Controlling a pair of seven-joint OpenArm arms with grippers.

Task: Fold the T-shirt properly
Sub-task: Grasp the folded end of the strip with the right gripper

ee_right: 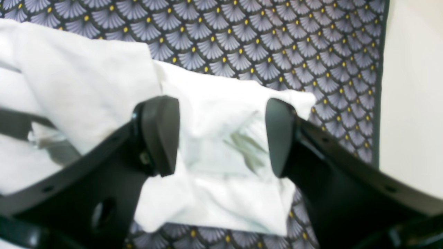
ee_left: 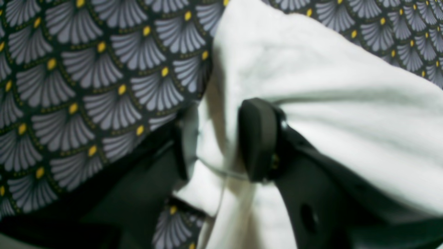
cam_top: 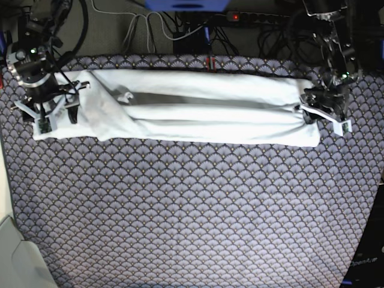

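The white T-shirt (cam_top: 192, 108) lies folded into a long strip across the far part of the table. My left gripper (cam_top: 307, 108), at the right of the base view, is at the strip's right end. In the left wrist view it (ee_left: 218, 148) is part open around a bunched fold of the T-shirt (ee_left: 311, 86). My right gripper (cam_top: 58, 115) is at the strip's left end. In the right wrist view it (ee_right: 221, 138) is open, with its fingers (ee_right: 161, 135) spread just above the shirt's end (ee_right: 221, 166).
A dark tablecloth (cam_top: 192, 210) with a fan pattern covers the table. Cables and a power strip (cam_top: 240, 17) lie behind it. A bare pale table edge (cam_top: 5, 180) runs along the left, and it also shows in the right wrist view (ee_right: 412, 103).
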